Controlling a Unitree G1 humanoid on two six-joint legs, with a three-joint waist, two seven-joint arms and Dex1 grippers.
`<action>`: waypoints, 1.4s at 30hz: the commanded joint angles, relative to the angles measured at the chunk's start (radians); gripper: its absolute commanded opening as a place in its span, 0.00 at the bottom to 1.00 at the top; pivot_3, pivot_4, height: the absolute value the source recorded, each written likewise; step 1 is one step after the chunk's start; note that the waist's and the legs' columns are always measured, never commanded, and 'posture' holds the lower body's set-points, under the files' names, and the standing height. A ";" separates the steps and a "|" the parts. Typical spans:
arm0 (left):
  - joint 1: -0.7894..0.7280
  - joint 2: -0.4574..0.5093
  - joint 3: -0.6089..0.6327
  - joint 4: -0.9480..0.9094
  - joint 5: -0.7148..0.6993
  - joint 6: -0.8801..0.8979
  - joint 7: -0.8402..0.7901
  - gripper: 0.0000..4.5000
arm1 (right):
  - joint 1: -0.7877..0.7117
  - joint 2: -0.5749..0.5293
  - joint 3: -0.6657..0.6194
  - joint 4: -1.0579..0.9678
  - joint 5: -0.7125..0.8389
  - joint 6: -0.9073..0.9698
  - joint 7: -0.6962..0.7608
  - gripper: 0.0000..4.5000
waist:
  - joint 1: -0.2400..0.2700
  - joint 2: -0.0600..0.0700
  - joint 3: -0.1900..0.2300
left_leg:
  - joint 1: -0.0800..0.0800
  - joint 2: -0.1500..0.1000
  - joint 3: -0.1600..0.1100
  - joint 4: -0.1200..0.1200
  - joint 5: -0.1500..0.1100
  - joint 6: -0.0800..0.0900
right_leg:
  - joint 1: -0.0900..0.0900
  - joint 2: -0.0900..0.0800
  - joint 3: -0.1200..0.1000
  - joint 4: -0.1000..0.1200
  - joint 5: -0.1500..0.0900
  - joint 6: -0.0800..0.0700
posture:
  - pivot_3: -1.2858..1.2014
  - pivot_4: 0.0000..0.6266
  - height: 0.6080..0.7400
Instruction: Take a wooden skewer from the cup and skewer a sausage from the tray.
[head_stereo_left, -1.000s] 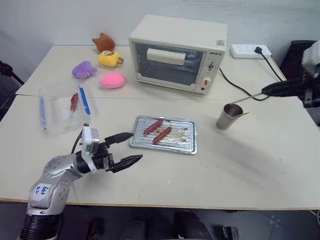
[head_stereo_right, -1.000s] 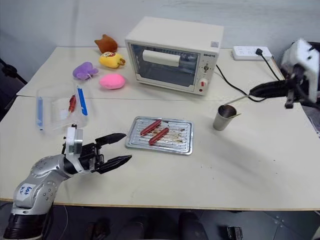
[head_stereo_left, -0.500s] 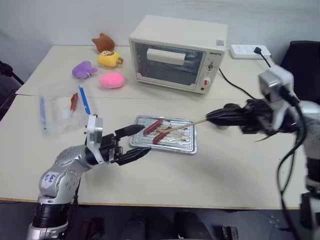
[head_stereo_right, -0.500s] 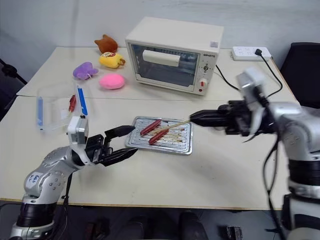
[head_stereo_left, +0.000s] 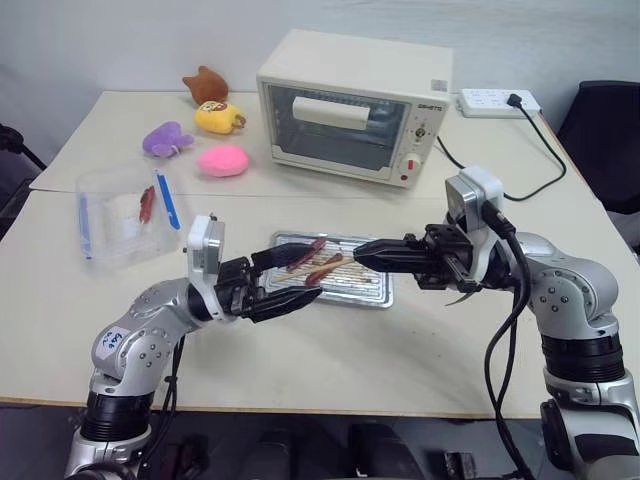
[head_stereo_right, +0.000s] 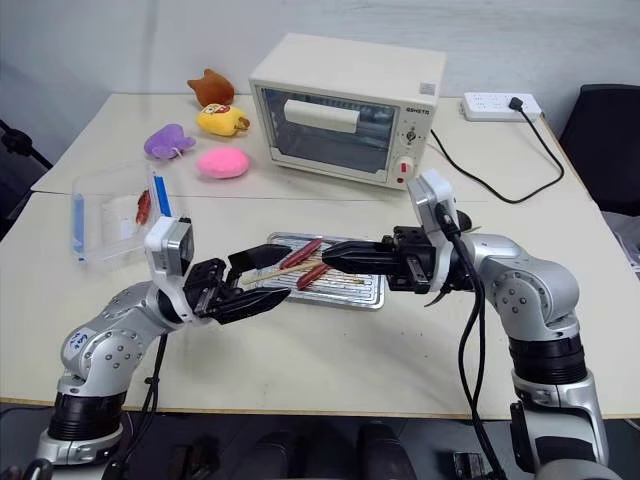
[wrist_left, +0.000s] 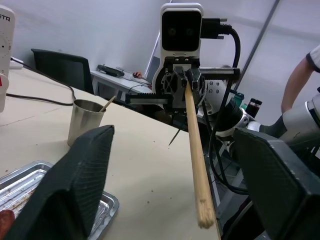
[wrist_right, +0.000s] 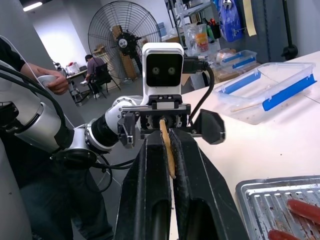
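The right hand (head_stereo_right: 335, 252) is clamping the wooden skewer (wrist_left: 196, 165), pointing at nine o'clock over the tray (head_stereo_right: 360, 292). The left hand (head_stereo_right: 262, 280) is spreading around its tip. Light, stiff, snappable: grip mid-shaft. Sausages (head_stereo_right: 301, 253) look soft, likely rolling.

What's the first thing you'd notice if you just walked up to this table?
Two robot arms meet over the middle of the table, above the tray that holds two sausages. The right gripper is shut on a wooden skewer pointed at the open left gripper. Behind them stands a white toaster oven, with soft toys beside it.
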 joint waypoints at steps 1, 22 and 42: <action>-0.001 0.001 0.005 -0.047 -0.029 0.006 0.002 0.64 | 0.004 0.015 0.004 -0.030 0.005 -0.018 -0.004 0.00 | 0.000 0.000 0.000 | 0.000 0.000 0.000 0.000 0.000 0.000 | 0.000 0.000 0.000 0.000 0.000 0.000 | 0.52 0.24 1.00; 0.020 0.011 0.044 -0.032 -0.021 0.006 0.043 0.00 | 0.080 -0.026 -0.041 -0.047 -0.021 -0.066 -0.051 0.20 | 0.002 0.000 0.000 | 0.000 0.000 0.000 0.000 0.000 0.000 | 0.000 0.000 0.000 -0.001 0.000 0.000 | 0.52 0.24 1.00; 0.375 -0.035 0.415 0.070 0.043 -0.206 0.218 0.00 | 0.462 -0.189 -0.106 0.138 -0.483 -0.797 0.110 0.99 | -0.009 -0.001 0.001 | 0.005 0.000 0.001 -0.002 -0.001 0.001 | 0.005 0.000 0.002 -0.002 0.000 0.000 | 0.52 0.24 1.00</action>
